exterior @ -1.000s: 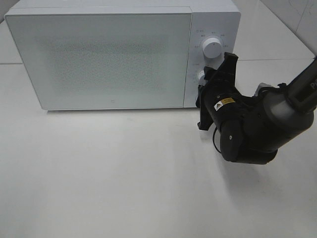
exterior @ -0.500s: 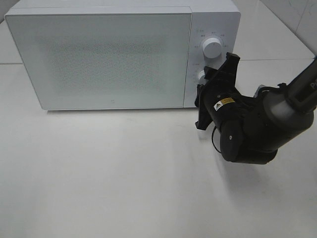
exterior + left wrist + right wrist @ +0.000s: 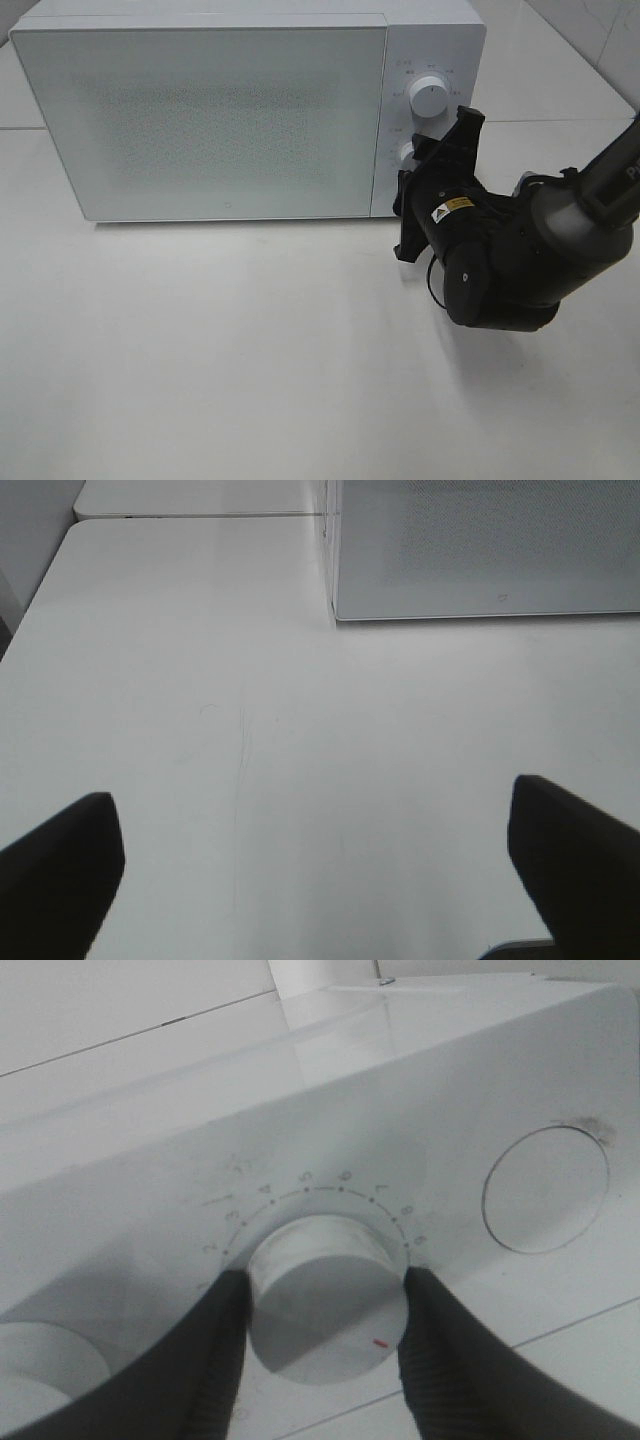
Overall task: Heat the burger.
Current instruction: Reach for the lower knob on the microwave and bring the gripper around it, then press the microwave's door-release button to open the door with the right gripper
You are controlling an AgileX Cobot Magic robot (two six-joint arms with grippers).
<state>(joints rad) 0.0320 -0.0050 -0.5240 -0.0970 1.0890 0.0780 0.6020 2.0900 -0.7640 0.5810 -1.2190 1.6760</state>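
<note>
Right wrist view: right gripper (image 3: 322, 1310) is clamped on the microwave's (image 3: 440, 40) lower knob (image 3: 320, 1265), one finger each side. Left gripper (image 3: 320, 870) hangs with jaws wide apart over the table (image 3: 250, 730). Burger's not in sight, so can't tell where it is.

White microwave casing (image 3: 440, 30) smooth, glossy; door (image 3: 220, 120) speckled, matt; knob (image 3: 325, 1300) smooth white plastic; fingers (image 3: 445, 1370) black, ribbed, matt; table (image 3: 250, 350) white, smooth, slight sheen.

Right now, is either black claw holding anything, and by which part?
The right gripper clamps the lower white round knob of the white microwave by its sides. The open left gripper holds nothing.
</note>
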